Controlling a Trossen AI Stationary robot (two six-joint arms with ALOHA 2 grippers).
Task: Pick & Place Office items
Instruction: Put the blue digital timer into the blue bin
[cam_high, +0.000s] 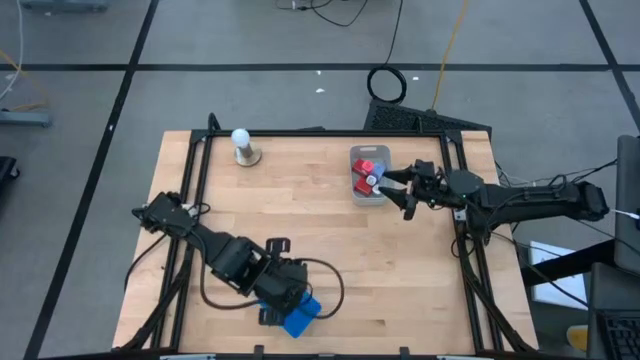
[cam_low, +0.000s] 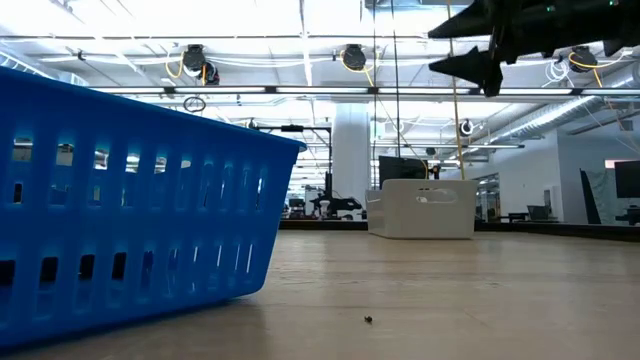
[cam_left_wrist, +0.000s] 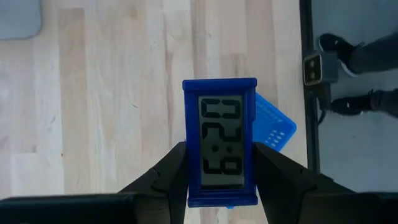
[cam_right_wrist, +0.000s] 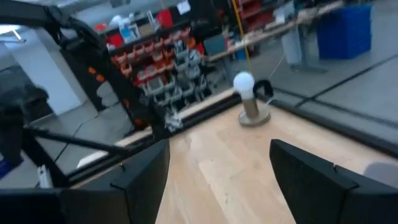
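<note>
My left gripper (cam_left_wrist: 221, 168) hangs near the table's near edge (cam_high: 285, 300), shut on a small blue-framed digital clock (cam_left_wrist: 220, 143) with a grey display. Under it stands a blue slotted basket (cam_left_wrist: 275, 124) (cam_high: 303, 322), which fills the left of the low view (cam_low: 130, 200). My right gripper (cam_high: 397, 190) (cam_right_wrist: 217, 162) is open and raised (cam_low: 485, 55) just right of a clear bin (cam_high: 368, 192). Red pieces (cam_high: 365, 170) lie in that bin. The bin rests on the table (cam_low: 420, 208). My left gripper pinches the clock between its two fingers (cam_left_wrist: 171, 171), one on each long side edge (cam_left_wrist: 186, 155) of the blue frame, toward one end. The fingers come from above, pointing down. The clock is lifted clear above the basket, its display facing the wrist camera.
A white ball on a round stand (cam_high: 242, 145) (cam_right_wrist: 244, 87) sits near the far left of the table. Black frame rails (cam_high: 195, 190) run along the table's sides. A person's shoes (cam_left_wrist: 336, 45) stand on the floor beside the table. Bare wood lies in the middle (cam_high: 300, 215).
</note>
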